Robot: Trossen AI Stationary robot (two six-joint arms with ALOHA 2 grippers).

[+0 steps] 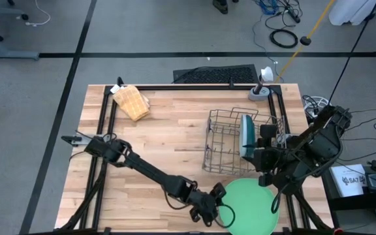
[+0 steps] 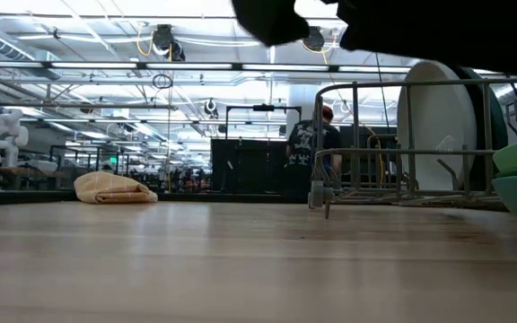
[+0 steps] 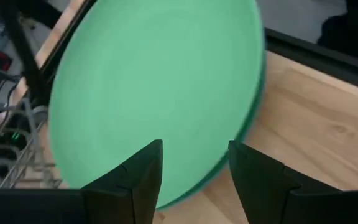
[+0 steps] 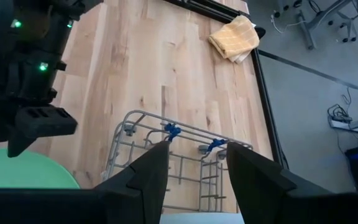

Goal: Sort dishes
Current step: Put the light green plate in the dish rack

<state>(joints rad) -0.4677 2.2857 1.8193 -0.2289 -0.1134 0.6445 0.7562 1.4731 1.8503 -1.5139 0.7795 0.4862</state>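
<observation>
Left hand (image 1: pixel 218 210), fingers parted and empty, faces the light green plate (image 1: pixel 252 203) just ahead: rigid, smooth, likely slippery, best pinched at its thin rim.

Wire rack (image 1: pixel 230 143) right of table centre; two plates (image 1: pixel 247 136) upright in its right side; stacked plates (image 1: pixel 250 205) flat at the near edge, before the rack; folded cloth (image 1: pixel 132 102) at far left corner.
</observation>
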